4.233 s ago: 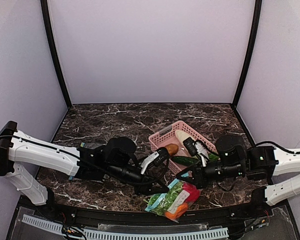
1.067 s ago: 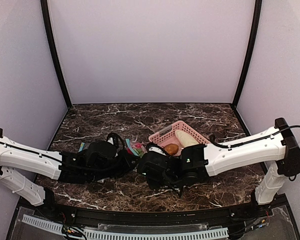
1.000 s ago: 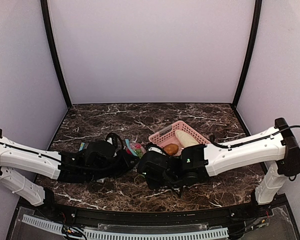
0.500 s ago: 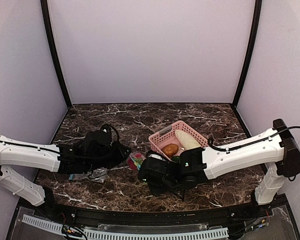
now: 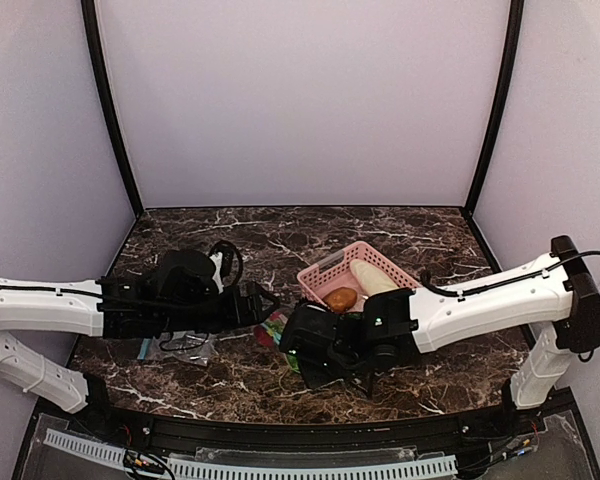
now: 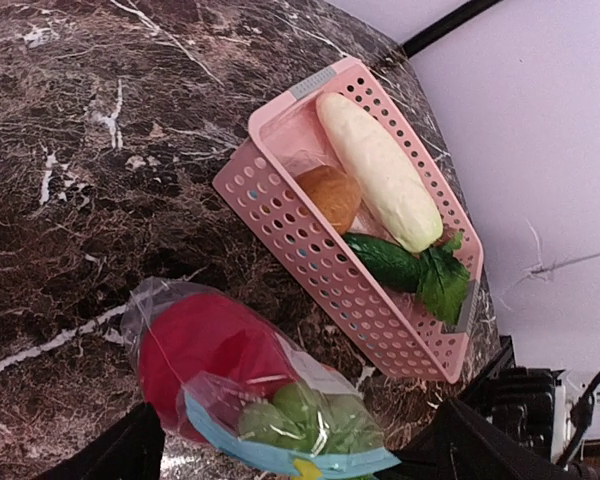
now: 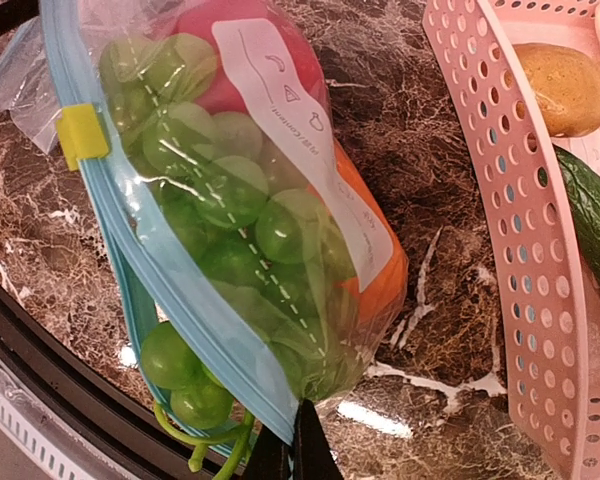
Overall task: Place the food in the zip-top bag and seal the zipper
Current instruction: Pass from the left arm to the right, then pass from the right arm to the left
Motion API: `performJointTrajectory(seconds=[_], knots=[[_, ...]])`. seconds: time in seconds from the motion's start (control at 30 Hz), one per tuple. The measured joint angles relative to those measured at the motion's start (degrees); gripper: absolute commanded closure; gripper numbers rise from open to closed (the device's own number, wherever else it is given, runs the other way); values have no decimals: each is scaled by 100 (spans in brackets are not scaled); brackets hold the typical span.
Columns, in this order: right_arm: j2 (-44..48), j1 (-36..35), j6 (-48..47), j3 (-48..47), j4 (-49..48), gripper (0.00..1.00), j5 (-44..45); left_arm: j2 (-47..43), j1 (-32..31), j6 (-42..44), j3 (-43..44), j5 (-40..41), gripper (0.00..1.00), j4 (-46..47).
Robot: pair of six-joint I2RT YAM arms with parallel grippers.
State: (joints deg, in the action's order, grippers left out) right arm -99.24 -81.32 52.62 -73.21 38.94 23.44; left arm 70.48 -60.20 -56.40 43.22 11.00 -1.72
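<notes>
The zip-top bag (image 7: 230,200) lies on the marble between my two grippers, also in the top view (image 5: 273,331). Inside it are a green grape bunch (image 7: 220,220), a red fruit (image 6: 195,350) and an orange fruit (image 7: 375,265). A few grapes (image 7: 172,372) stick out past the light blue zipper (image 7: 170,280), which carries a yellow slider (image 7: 83,135). My right gripper (image 7: 293,442) is shut on the bag's corner at the zipper's end. My left gripper (image 6: 300,462) stands open just behind the bag, its fingers (image 6: 130,450) raised and off the plastic.
A pink slatted basket (image 5: 325,268) stands right of the bag, holding a brown lump (image 6: 330,195), a white cylinder (image 6: 380,175) and a green cucumber (image 6: 390,262). A second clear bag (image 5: 170,347) lies under the left arm. The table's front edge runs close in front of the bag.
My left gripper opened, let go of the bag and drew back to the left. The bag sank toward the back left, held only by the right gripper, which stayed shut.
</notes>
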Motion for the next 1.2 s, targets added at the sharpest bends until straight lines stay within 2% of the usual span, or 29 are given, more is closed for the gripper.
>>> performJointTrajectory(seconds=[0.2,0.27,0.3,0.33,0.37,0.53,0.73,1.0,1.2], knots=[[267,184,-11,52,-109,100,-328,-435,-173,400,-52,-704,2,-186],[358,234,-20,105,-179,100,-431,-442,-337,466,-181,-997,11,-24],[402,260,-22,133,-212,100,-474,-400,-404,470,-234,-1123,21,52],[426,273,-26,149,-232,100,-505,-345,-461,472,-275,-1226,24,138],[448,289,-26,168,-273,100,-553,-238,-529,450,-328,-1355,32,271],[503,328,-24,271,-404,100,-708,267,-581,166,-538,-1593,53,820],[520,330,-22,389,-540,100,-811,361,-581,-151,-737,-1377,65,1182],[520,334,-24,413,-647,100,-870,332,-581,-424,-859,-1029,64,1266],[520,341,-24,426,-651,100,-879,546,-586,-483,-852,-1080,89,1499]])
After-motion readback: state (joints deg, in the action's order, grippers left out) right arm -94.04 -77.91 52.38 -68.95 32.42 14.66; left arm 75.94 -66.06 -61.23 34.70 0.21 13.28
